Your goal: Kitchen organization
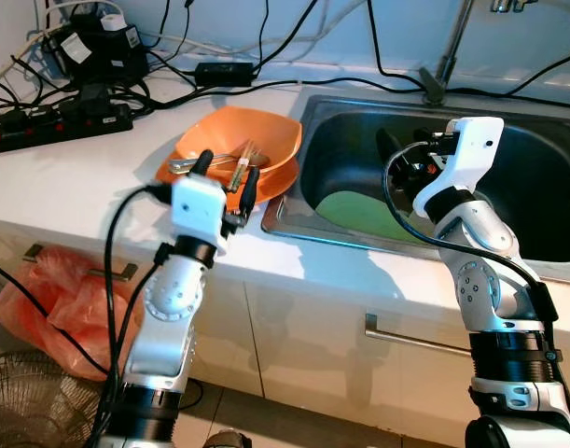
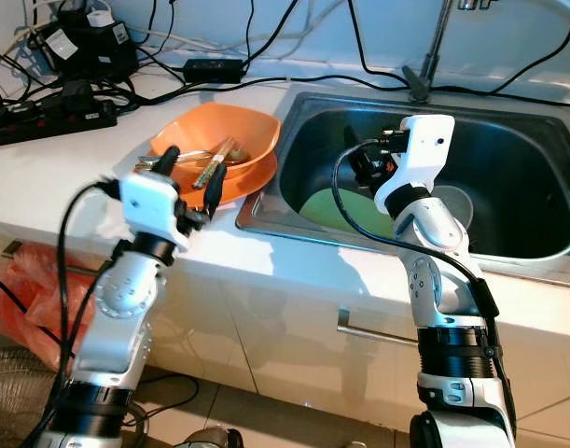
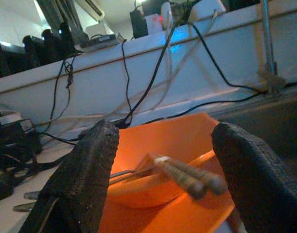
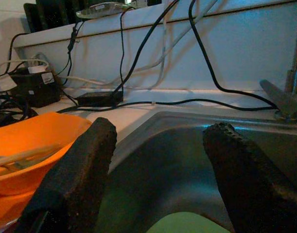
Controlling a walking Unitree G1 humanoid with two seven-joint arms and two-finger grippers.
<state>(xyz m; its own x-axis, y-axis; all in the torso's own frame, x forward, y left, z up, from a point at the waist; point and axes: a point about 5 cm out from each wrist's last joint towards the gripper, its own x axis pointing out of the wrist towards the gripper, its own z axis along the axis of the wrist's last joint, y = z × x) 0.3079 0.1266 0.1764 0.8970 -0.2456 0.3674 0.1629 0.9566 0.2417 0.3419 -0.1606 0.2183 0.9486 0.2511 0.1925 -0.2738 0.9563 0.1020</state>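
Note:
An orange bowl (image 1: 257, 135) rests in an orange plate (image 1: 283, 177) on the white counter, just left of the sink (image 1: 546, 187). Wooden chopsticks (image 1: 243, 161) and a metal fork (image 1: 184, 164) lie in the bowl. My left gripper (image 1: 227, 170) hangs open at the bowl's near rim, its fingers (image 3: 92, 165) either side of the chopstick ends (image 3: 187, 177), not touching them. My right gripper (image 1: 401, 154) is open and empty over the left part of the sink basin, above a green plate (image 1: 354, 210) lying on the sink bottom.
A black power strip (image 1: 61, 121) with adapters and many cables sits at the counter's back left. The faucet (image 1: 443, 65) rises behind the sink. Below the counter are cabinet handles (image 1: 415, 338), an orange plastic bag (image 1: 51, 289) and a wire basket (image 1: 23, 401).

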